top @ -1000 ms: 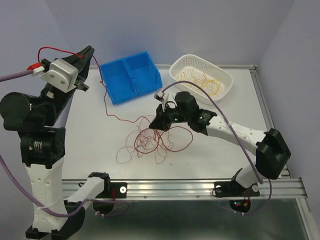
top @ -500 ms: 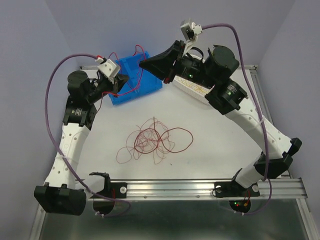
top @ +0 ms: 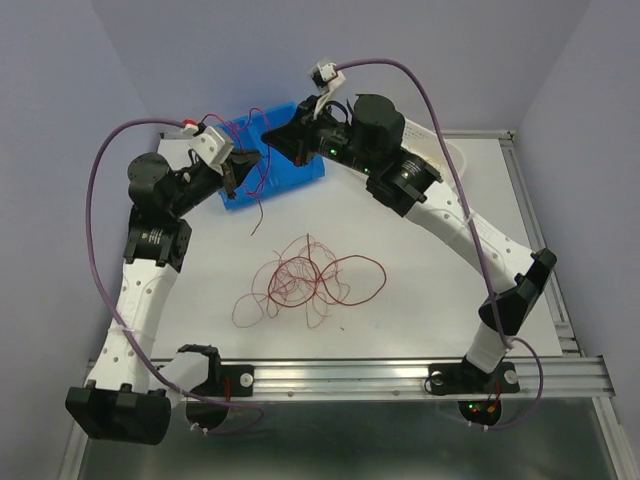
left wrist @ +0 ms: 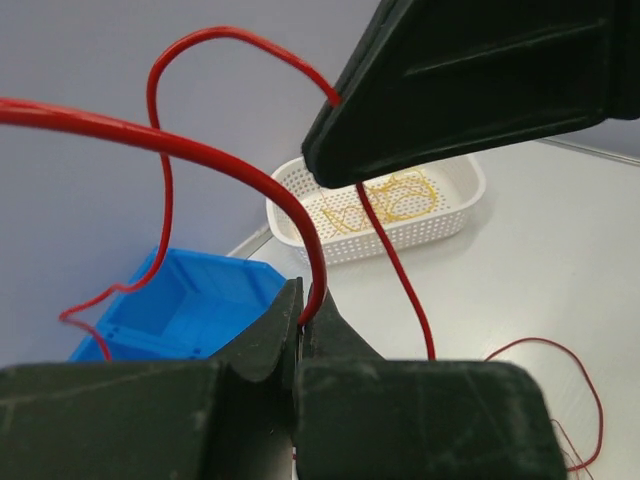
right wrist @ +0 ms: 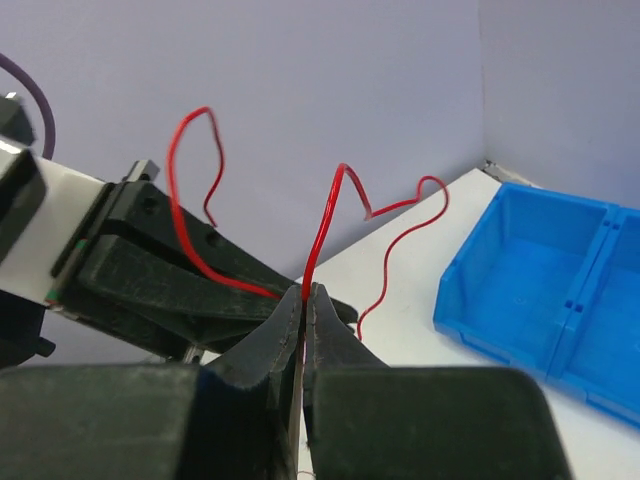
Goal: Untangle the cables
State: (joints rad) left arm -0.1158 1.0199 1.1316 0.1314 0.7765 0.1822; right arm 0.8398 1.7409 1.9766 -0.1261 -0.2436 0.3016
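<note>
Up by the blue bin [top: 300, 170], my left gripper [left wrist: 303, 310] and right gripper [right wrist: 303, 298] meet tip to tip. Both are pinched shut on one red cable [right wrist: 321, 230], and the tangle [top: 300, 280] lies on the table [top: 420, 300] below.

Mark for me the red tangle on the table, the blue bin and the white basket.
red tangle [top: 298, 278]: top view, middle of the loops.
blue bin [right wrist: 520, 270]: right wrist view, bare inside of its left compartment.
white basket [left wrist: 400, 240]: left wrist view, perforated front wall.
</note>
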